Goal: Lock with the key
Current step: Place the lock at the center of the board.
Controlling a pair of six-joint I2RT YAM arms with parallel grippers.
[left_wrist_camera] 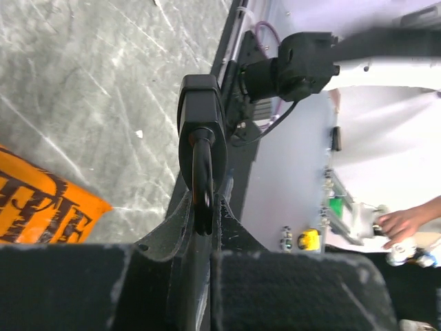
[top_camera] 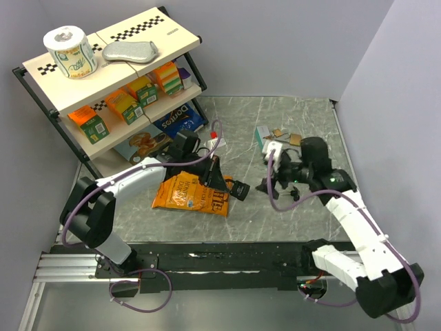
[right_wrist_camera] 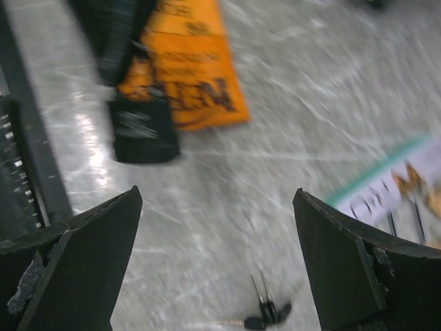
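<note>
The left wrist view shows the left end effector [left_wrist_camera: 203,207] clamped shut on the shackle of the padlock [left_wrist_camera: 201,117], whose body sticks out over the worktop [left_wrist_camera: 69,83]. The right wrist view shows the keys [right_wrist_camera: 265,314], lying on the marble below the right end effector [right_wrist_camera: 217,200], which is spread wide and holds nothing. The top view places the padlock just beside the orange bag [top_camera: 189,196].

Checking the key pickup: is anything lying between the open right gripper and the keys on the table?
Nothing visible does. The keys lie on the bare table right by the open right gripper. The orange bag and the padlock, held in the left gripper, sit off to one side.
</note>
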